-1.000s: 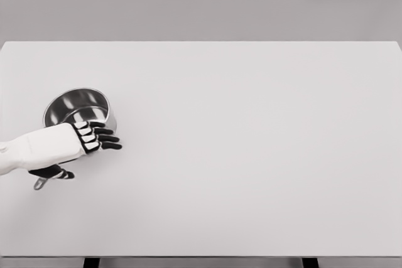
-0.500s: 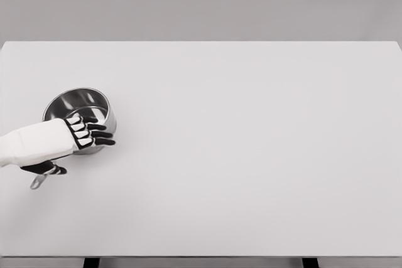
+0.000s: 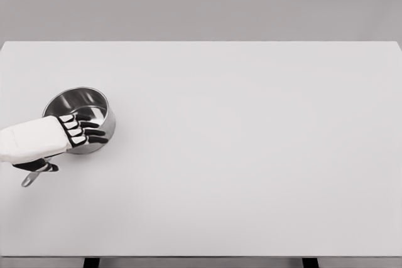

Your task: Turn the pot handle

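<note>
Left hand working the handle of the steel pot at the surface's left edge

A small round stainless-steel pot (image 3: 80, 119) with a shiny hollow bowl is sitting on the wide pale grey surface (image 3: 251, 155), far out towards nine o'clock from the surface's middle. Its thin metal handle (image 3: 31, 177) is sticking out from the pot towards seven o'clock, and only the looped tip is showing below the wrist. The white left hand (image 3: 66, 136), with black-jointed fingers (image 3: 91, 133), is reaching in from the left edge and lying across the near wall of the pot. The four fingers are stretching out flat over the pot's front, pointing towards three o'clock, while the dark thumb (image 3: 34, 166) is curling underneath beside the handle. It is looking like a loose pinch around the handle's root, though the palm is hiding the contact itself, so a firm grip cannot be confirmed. The right arm is not showing anywhere.

Judging from this, the turn is under way rather than finished. The main risk is the pot sliding bodily instead of pivoting, since it is light and nothing is bracing it. It is also sitting close to the surface's left edge, so a push towards nine o'clock could be carrying it off. If the thumb's hold is shallow, the thin handle could be slipping free mid-turn
</note>
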Motion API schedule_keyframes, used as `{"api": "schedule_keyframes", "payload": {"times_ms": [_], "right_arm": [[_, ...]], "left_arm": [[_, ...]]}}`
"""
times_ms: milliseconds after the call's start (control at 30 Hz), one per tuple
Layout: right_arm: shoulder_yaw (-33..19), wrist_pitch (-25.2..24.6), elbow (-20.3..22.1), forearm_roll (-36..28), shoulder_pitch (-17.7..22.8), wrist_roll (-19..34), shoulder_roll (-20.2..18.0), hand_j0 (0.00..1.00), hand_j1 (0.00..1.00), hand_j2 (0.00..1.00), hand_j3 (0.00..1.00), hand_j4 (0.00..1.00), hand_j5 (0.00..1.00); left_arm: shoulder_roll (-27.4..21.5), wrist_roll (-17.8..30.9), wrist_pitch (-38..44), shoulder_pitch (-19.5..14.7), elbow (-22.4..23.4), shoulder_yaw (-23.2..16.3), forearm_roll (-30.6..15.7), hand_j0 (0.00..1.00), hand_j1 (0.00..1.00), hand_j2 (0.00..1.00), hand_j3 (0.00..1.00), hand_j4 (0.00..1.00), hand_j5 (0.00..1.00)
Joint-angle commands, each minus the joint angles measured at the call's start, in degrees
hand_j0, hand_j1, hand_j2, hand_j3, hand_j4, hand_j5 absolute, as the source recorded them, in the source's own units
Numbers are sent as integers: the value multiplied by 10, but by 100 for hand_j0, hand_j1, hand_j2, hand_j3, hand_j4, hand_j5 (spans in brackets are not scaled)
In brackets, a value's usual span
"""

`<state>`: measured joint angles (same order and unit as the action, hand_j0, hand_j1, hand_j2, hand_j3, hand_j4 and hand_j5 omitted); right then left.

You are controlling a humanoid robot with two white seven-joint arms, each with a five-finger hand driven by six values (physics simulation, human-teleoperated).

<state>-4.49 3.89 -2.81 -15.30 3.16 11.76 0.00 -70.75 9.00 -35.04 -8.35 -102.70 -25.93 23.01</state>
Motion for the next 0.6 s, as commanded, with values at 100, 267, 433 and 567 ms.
{"api": "schedule_keyframes", "payload": {"times_ms": [100,267,433,567], "right_arm": [[0,1,0,0,0,0,0,100,100,100,100,100,100],[0,0,0,0,0,0,0,100,100,100,100,100,100],[0,0,0,0,0,0,0,100,100,100,100,100,100],[0,0,0,0,0,0,0,100,100,100,100,100,100]], "left_arm": [[-6,0,0,1,0,11,-2,100,100,100,100,100,100],[-8,0,0,1,1,12,-2,100,100,100,100,100,100],[-18,0,0,2,1,18,-9,100,100,100,100,100,100],[-22,-2,0,2,-3,28,-33,100,100,100,100,100,100]]}}
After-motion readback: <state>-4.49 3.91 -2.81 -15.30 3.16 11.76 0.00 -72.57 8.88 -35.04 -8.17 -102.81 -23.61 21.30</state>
